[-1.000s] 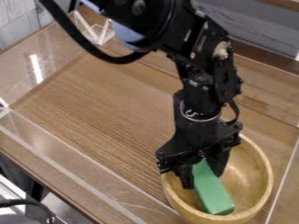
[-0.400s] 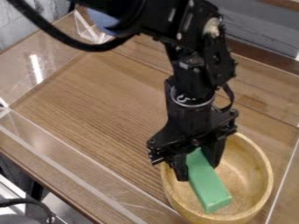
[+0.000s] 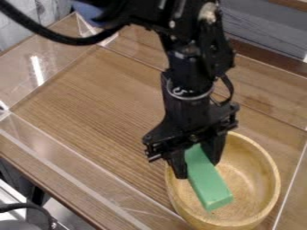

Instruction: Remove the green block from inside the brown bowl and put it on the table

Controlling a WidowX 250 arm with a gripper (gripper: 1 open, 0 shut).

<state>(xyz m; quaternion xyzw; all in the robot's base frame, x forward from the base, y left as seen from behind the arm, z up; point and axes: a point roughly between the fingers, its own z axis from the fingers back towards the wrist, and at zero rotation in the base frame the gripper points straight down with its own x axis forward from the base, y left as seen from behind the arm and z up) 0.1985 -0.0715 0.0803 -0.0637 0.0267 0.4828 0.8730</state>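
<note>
Moved since a second ago: my gripper point(image 3: 196, 154) has come up and drifted a little toward the left of the frame, and the green block point(image 3: 206, 181) has come up with it; its low end now hangs above the bowl's floor instead of lying in it.
Hand state: my fingers are pinching the upper end of the green block, one on each side, part-way apart because the bar fills the gap.
Block position: lower centre-right of the frame, tilted, top end between my fingers, bottom end pointing down and to the right, over the inside of the brown bowl point(image 3: 267, 180).
Bowl: sits in the lower right corner on the table point(image 3: 96, 99), not lifted.
How the block handles: I judge it stiff and light, with smooth flat faces; held near one end it can swing or slip, so a firm pinch across the narrow sides suits it.
Arm pose: my wrist stands nearly upright above the bowl's left rim, fingers pointing straight down, upper arm running off to the top left.
Step in hand: lifting clear of the rim; next I would carry it left over bare table.
</note>
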